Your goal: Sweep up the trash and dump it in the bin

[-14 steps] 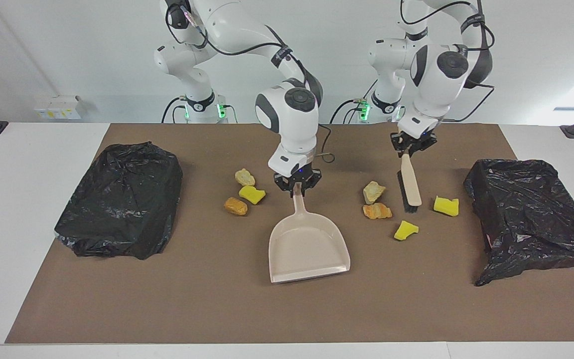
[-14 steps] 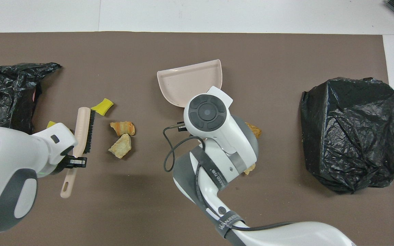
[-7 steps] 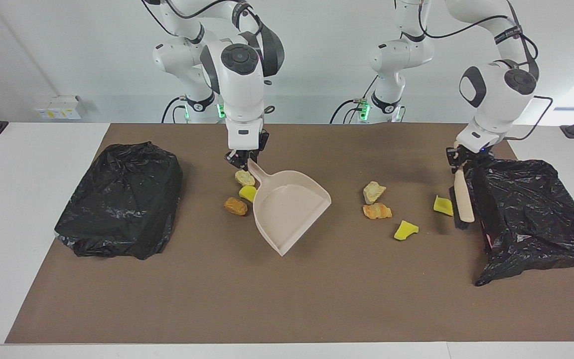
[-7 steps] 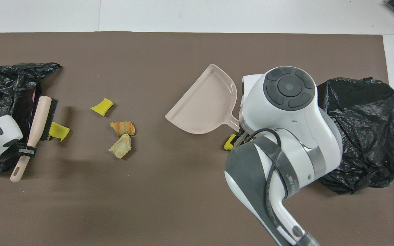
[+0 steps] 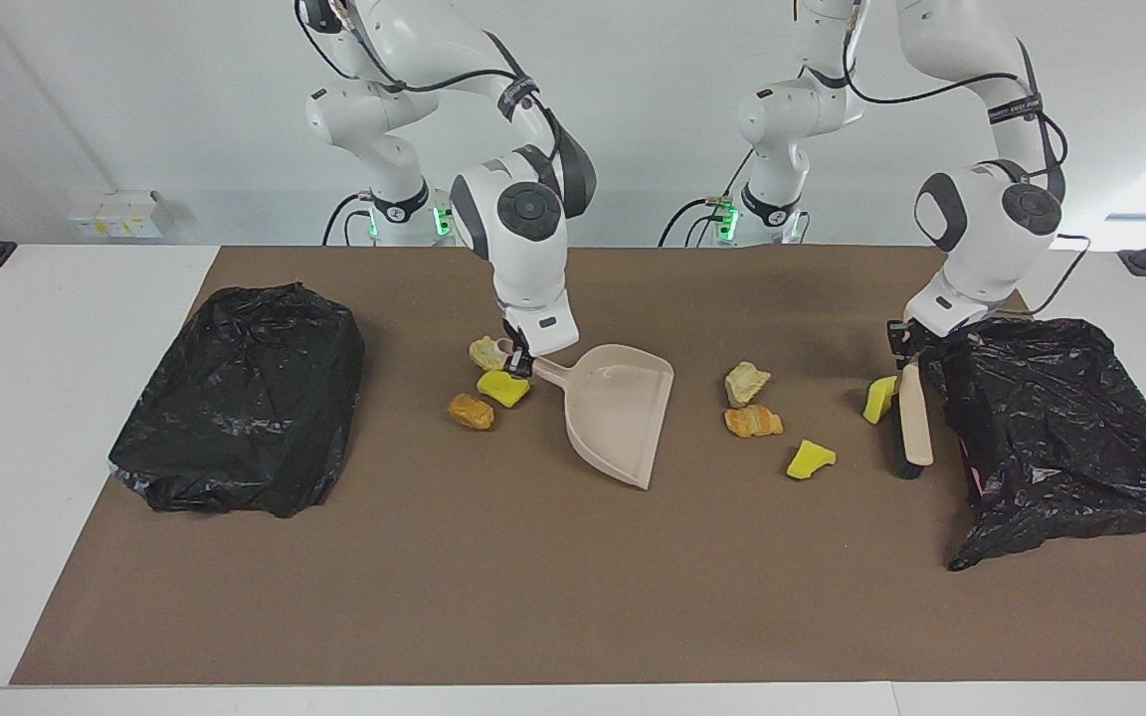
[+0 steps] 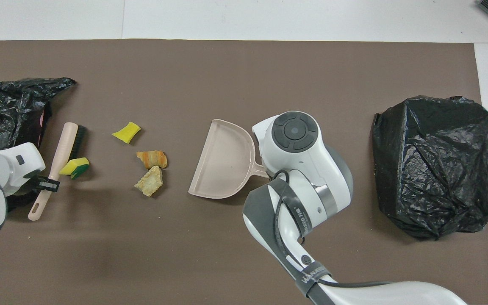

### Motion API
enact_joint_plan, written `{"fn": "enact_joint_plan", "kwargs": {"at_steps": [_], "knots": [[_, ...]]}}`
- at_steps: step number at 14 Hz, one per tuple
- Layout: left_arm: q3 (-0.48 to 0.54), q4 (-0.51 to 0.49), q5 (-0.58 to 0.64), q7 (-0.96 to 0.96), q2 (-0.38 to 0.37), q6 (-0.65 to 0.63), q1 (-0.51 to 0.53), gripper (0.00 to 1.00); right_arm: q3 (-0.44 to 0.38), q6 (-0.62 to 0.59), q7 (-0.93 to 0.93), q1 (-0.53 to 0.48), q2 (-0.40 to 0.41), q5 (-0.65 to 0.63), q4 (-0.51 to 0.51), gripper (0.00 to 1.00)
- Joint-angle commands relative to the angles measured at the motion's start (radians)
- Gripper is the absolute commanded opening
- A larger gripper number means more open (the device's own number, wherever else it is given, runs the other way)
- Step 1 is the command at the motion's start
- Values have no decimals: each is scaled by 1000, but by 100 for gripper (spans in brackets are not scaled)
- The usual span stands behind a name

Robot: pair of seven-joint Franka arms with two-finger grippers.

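Facing view: the right gripper (image 5: pixel 518 363) is clamping the handle of the beige dustpan (image 5: pixel 618 413), whose handle is pointing toward the right arm's end of the table and whose open mouth is facing the left arm's end. Three lumps of trash (image 5: pixel 490 383) are lying just beside the handle; three more (image 5: pixel 757 413) are sitting between the pan and the brush (image 5: pixel 914 423). The left gripper (image 5: pixel 906 343) is pinching that brush, its long axis running away from the robots, a yellow sponge chunk (image 5: pixel 879 399) touching its bristles beside a black bin bag (image 5: pixel 1055 428).

Overhead view: the dustpan (image 6: pixel 223 165) is lying mouth toward the brush (image 6: pixel 59 161). The left gripper (image 6: pixel 45 184) is gripping the brush handle, and the yellow sponge chunk (image 6: pixel 74 166) is resting against the bristle side. A second bag (image 6: pixel 434 165) is sitting at the right arm's end.
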Motion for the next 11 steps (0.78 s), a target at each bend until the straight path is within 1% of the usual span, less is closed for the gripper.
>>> {"fn": "enact_joint_plan", "kwargs": {"at_steps": [1,3,7,10,11], "knots": [[8,-10,18,-114,-20,-47,-82,0,2,41,27,44,6,26,1,0],[6,-10,11,-199,-22,-70,-134,0,2,58,48,69,12,26,2,0],[5,-15,2,-340,-29,-87,-252,0,2,60,48,70,10,26,0,0],[3,-19,-23,-368,-40,-107,-341,0,0,67,95,102,9,25,2,0],[3,-22,-26,-365,-46,-122,-390,0,2,68,92,98,9,23,1,0]]}}
